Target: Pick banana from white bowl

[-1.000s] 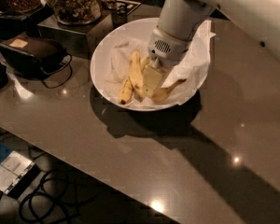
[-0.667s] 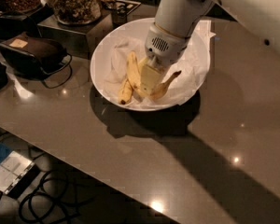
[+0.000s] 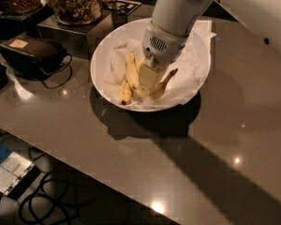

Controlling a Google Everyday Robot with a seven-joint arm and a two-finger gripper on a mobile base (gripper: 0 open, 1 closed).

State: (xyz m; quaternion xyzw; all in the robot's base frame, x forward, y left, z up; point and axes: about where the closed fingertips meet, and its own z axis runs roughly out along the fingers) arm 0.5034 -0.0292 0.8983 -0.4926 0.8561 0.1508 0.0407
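The white bowl (image 3: 201, 41), lined with crumpled white paper, stands on the counter at upper centre. The banana (image 3: 161, 87), plump and curved with a thin hooked end pointing up to the right, lies at the bowl's front. My gripper (image 3: 148, 78) reaches down into the bowl from the upper right and is shut on the banana's middle, hiding part of it. A slimmer, straighter banana (image 3: 130, 74) with a dark tip lies just left of the gripper.
A dark pouch with a cord (image 3: 33, 55) lies on the left of the grey counter (image 3: 131, 163). Jars of snacks (image 3: 75, 3) on a dark stand sit behind the bowl at upper left. The counter's front edge runs diagonally at lower left, with cables (image 3: 42, 200) on the floor below.
My gripper has shifted slightly left and up inside the bowl. The banana's hooked end still sticks out to the right of the gripper.
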